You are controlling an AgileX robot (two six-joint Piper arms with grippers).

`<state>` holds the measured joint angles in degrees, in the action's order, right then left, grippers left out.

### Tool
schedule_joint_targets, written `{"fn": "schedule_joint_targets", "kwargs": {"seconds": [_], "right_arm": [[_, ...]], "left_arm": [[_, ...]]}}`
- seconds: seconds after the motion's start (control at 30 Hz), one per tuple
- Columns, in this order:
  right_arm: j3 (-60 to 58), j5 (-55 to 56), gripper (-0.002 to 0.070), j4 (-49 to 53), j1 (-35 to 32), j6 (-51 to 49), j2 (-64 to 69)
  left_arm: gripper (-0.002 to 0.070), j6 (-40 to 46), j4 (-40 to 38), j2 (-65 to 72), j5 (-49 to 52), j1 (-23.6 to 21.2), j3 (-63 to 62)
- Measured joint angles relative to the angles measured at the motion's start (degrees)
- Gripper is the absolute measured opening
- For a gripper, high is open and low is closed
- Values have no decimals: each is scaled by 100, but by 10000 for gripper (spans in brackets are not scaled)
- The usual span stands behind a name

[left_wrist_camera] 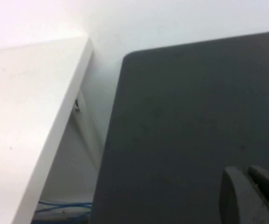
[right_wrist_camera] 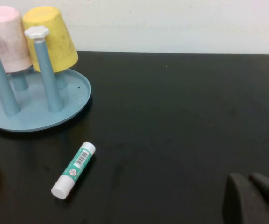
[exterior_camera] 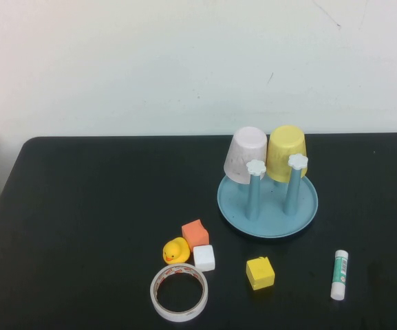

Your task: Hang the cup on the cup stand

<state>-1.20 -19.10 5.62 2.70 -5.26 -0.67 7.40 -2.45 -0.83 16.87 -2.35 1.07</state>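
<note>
The yellow cup point(exterior_camera: 287, 151) hangs upside down on a rear peg of the light blue cup stand point(exterior_camera: 270, 218), right of centre on the black table. It also shows in the right wrist view point(right_wrist_camera: 50, 39), above the stand's base point(right_wrist_camera: 31, 112). Two front pegs with white flower caps point(exterior_camera: 255, 167) stand bare. Neither gripper shows in the high view. My left gripper point(left_wrist_camera: 245, 173) is shut and empty well short of the table's left rear corner. My right gripper point(right_wrist_camera: 247, 179) is shut and empty over bare table, to the right of the stand.
A pale pink cup point(exterior_camera: 245, 155) hangs next to the yellow one. In front lie a glue stick point(exterior_camera: 339, 275), a yellow cube point(exterior_camera: 260, 273), a white cube point(exterior_camera: 204, 258), an orange cube point(exterior_camera: 195, 234), a rubber duck point(exterior_camera: 176, 251) and a tape roll point(exterior_camera: 178, 292). A white surface point(left_wrist_camera: 31, 116) adjoins the table's left edge.
</note>
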Motion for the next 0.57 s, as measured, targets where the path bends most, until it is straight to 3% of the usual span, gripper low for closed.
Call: {"fn": "schedule_joint_targets", "kwargs": {"seconds": [0.57], "right_arm": [[0, -11, -1, 0, 0, 0, 0]], "left_arm": [[-1, 97, -521, 0, 110, 0, -10]]}}
